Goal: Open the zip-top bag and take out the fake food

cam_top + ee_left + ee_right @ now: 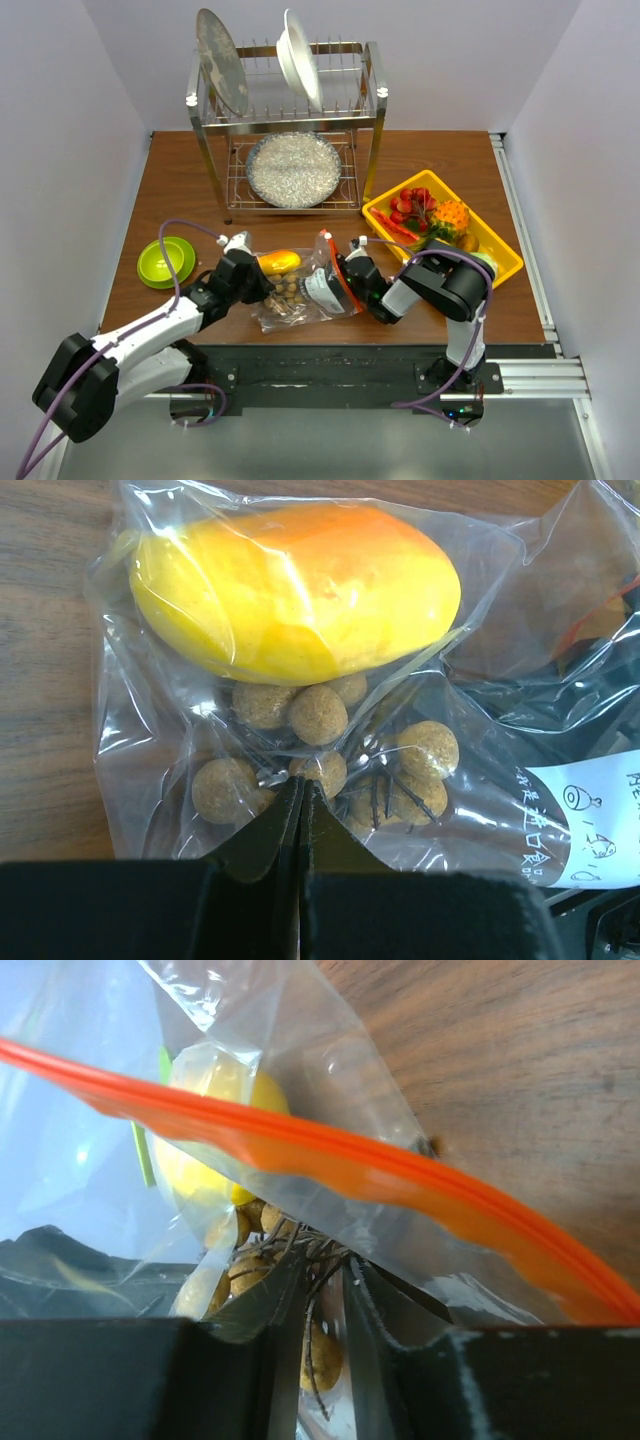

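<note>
The zip-top bag point(150, 730) carries a white label point(590, 820) right of the left pincer point(302, 810), with fish-like drawings and cut-off, unreadable letters, while that pincer, pressed together, pinches film just below the brown balls point(318, 715) and mango point(300, 585), and the right pincer point(322, 1300) nips film beneath the orange zipper strip point(330, 1150).

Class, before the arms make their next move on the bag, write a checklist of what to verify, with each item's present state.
1. Left tool pinching the zip-top bag: ok.
2. Right tool gripping film behind the orange zipper strip: cannot tell.
3. Bag mouth opened: cannot tell.
4. Mango and brown balls out of the bag: not ok, both inside.
</note>
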You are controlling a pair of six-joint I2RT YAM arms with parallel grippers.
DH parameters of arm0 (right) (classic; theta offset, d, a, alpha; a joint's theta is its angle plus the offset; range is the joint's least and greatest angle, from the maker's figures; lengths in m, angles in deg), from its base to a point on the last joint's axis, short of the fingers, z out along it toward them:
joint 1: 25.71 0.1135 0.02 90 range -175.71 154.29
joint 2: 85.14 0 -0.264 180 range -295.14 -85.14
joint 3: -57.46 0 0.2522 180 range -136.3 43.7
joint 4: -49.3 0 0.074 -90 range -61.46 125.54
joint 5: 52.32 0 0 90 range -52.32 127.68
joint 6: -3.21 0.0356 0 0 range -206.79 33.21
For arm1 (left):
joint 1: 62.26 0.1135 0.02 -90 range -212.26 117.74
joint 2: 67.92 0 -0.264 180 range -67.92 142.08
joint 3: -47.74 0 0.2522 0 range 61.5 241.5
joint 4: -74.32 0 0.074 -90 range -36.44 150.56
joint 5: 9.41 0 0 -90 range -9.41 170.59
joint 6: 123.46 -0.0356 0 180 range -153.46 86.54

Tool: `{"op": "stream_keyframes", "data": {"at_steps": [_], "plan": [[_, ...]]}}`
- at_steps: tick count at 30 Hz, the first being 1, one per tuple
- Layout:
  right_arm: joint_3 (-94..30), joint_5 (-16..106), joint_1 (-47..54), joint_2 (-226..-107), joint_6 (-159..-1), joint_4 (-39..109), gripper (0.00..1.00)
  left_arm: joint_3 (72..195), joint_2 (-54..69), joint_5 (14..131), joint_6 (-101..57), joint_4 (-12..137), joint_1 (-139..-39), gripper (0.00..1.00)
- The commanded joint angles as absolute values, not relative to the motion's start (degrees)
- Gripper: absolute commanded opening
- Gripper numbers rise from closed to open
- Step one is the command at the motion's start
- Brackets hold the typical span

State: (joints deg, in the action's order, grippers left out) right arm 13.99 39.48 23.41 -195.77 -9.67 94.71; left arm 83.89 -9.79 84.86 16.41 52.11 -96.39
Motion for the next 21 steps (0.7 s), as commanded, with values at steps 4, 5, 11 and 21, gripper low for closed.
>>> {"op": "stream_keyframes", "data": {"at_steps": [4, 5, 11, 21], "plan": [[13.7, 36.1, 23.7, -195.8, -12.0, 96.9, 0.07, 87.4, -12.5, 87.0, 13.0, 45.1, -96.0, 0.06], [13.7, 36.1, 23.7, -195.4, -12.4, 95.9, 0.05, 89.0, -13.0, 87.6, 12.7, 44.2, -96.0, 0.08], [13.6, 37.5, 23.7, -192.3, -17.2, 92.7, 0.0, 97.1, -16.2, 91.7, 11.0, 38.9, -95.8, 0.27], [9.9, 42.3, 23.8, -187.4, -26.1, 82.0, 0.0, 101.8, -2.7, 88.1, 12.2, 51.0, -95.7, 0.32]]}}
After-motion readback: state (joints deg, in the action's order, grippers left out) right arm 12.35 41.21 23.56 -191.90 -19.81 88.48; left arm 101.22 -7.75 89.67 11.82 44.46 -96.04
